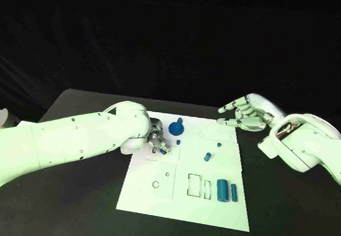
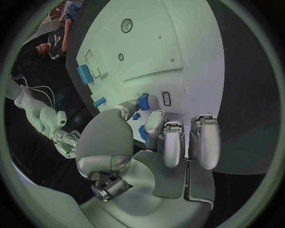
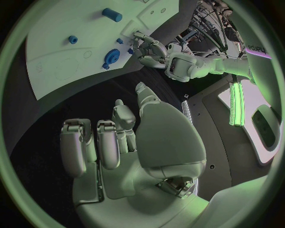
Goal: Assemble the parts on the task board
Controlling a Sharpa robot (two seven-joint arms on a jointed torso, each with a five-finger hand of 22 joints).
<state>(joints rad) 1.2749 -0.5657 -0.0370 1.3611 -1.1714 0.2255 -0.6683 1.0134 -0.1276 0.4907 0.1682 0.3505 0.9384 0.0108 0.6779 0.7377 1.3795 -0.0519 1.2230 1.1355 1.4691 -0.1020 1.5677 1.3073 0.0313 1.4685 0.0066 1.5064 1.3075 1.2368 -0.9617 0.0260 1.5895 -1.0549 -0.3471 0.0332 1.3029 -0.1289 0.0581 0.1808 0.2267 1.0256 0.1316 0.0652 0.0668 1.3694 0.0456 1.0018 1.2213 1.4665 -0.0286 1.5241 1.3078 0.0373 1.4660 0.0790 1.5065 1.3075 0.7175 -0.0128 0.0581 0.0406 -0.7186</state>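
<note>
The left hand [image 1: 156,140] pinches a small blue part [image 2: 143,101] at its fingertips over the task board [image 1: 211,208], just above a rectangular slot [image 2: 166,99], while the right hand [image 1: 245,113] hovers empty, fingers apart, beyond the far edge.

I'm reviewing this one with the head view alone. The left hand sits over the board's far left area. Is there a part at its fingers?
Observer: Yes. The left wrist view shows a blue part between the thumb and fingers of the left hand. I cannot tell whether it is gripped.
Operator: Anything beside it?
Observer: A small rectangular slot lies on the task board, next to the blue part.
Operator: Is the right hand carrying anything?
Observer: No. The right wrist view shows the right hand with fingers apart and nothing in them, over the black table.
</note>
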